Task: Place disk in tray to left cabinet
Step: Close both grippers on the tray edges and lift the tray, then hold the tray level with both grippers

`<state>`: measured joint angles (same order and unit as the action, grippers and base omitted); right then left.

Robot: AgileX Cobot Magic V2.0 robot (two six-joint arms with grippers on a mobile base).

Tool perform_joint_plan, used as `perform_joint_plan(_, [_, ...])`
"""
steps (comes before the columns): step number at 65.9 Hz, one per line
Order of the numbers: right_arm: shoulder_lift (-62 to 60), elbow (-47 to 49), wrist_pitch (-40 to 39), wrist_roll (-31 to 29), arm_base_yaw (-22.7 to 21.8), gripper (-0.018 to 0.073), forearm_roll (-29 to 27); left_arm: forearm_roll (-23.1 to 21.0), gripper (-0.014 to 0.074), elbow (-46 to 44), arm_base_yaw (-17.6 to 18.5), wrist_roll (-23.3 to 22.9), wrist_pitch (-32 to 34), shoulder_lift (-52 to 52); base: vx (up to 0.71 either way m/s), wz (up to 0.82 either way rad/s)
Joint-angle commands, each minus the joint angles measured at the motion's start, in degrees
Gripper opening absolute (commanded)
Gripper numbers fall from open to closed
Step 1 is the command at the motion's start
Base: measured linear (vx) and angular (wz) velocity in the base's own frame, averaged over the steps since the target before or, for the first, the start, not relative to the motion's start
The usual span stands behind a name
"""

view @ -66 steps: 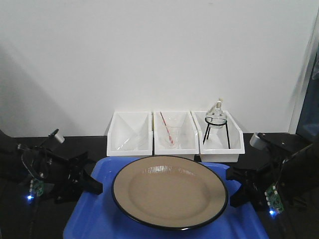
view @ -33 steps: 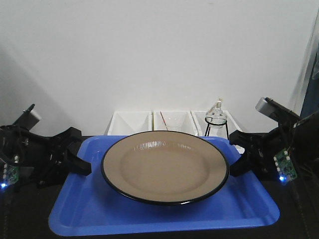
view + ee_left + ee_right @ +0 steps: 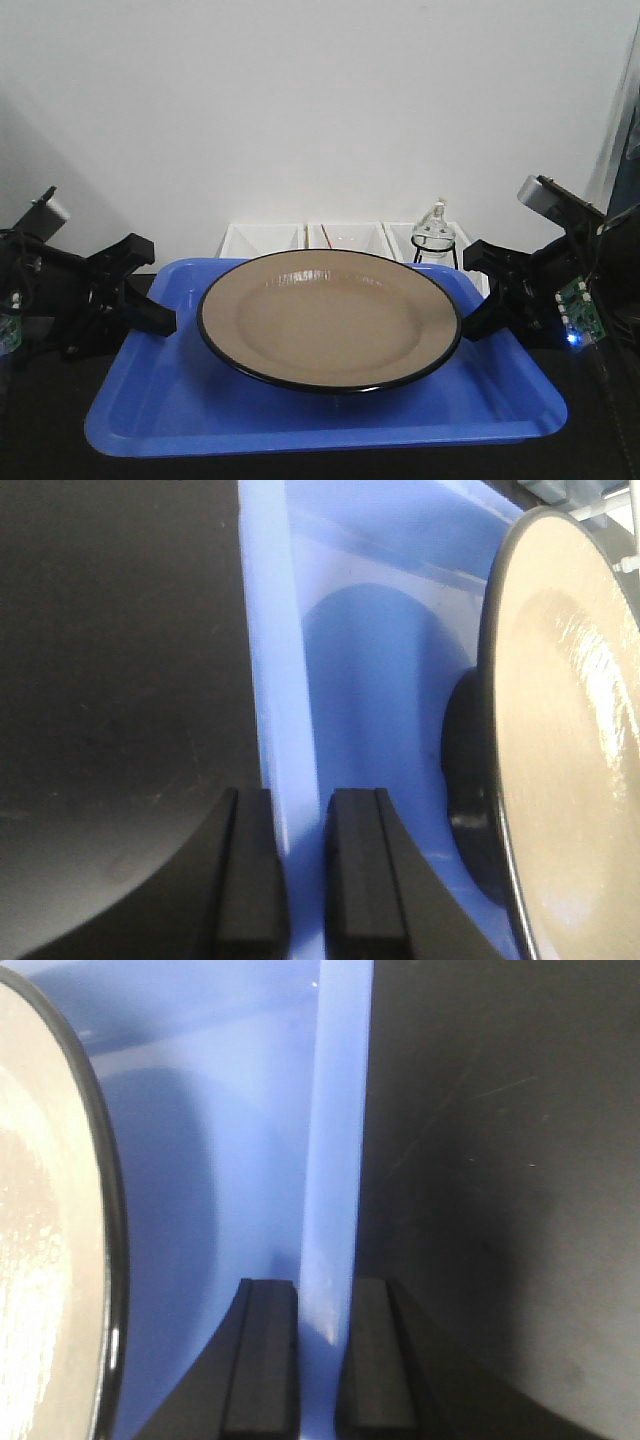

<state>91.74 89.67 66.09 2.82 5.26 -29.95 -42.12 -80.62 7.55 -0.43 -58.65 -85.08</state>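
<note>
Tray is up. In the last 1 s it rose clear of the black table and levelled out. It now covers most of the 3 white bins behind it. My read: the lift is about done and the carry comes next.

Left claw: 2 fingers pinched on the tray's left lip, 1 outside and 1 inside, with only the lip's thickness between them. Nothing else touched.

Right claw: same grip, mirrored on the right lip. Fingers as close together as the lip allows.

Disk: sitting in the tray, roughly centred and nearly as wide as the tray. Its black rim is near both claws but apart from them. It rode up with the tray and I see no slide.

Behind the tray, only the bin tops show, with a glass flask on a wire stand in the right one. Plain white wall past that.

Left cabinet: not in view from any camera, so I can't judge the route to it. Risk as I see it: if my 2 claws go uneven, the glossy disk slips.
</note>
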Motion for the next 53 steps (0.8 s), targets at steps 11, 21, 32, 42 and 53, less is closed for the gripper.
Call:
perform_joint_plan(11, [-2.84, 2.23, -3.03, -0.28, 2.28, -0.0004, -11.8, -5.89, -0.0001, -4.02, 0.1, -4.85, -2.17, 2.79, 0.0, 0.0])
perform_joint_plan(21, [-2.84, 2.23, -3.89, -0.08, 3.4, -0.0004, -12.12, -6.42, -0.0001, -4.02, 0.1, -4.85, -2.27, 2.79, 0.0, 0.0])
perform_joint_plan(32, [-2.84, 2.23, -3.83, -0.18, 3.4, -0.0004, -11.5, -6.48, -0.0001, -4.02, 0.1, -4.85, -1.9, 2.79, 0.0, 0.0])
perform_joint_plan(42, [-2.84, 2.23, -3.81, -0.58, 3.4, -0.0004, -10.64, -6.48, -0.0001, -4.02, 0.1, -4.71, -0.6, 2.79, 0.0, 0.0])
perform_joint_plan(53, [-2.84, 2.23, -3.81, -0.52, 3.4, -0.0004, -10.78, -6.48, 0.0, -3.97, 0.1, -4.71, -0.01, 2.79, 0.0, 0.0])
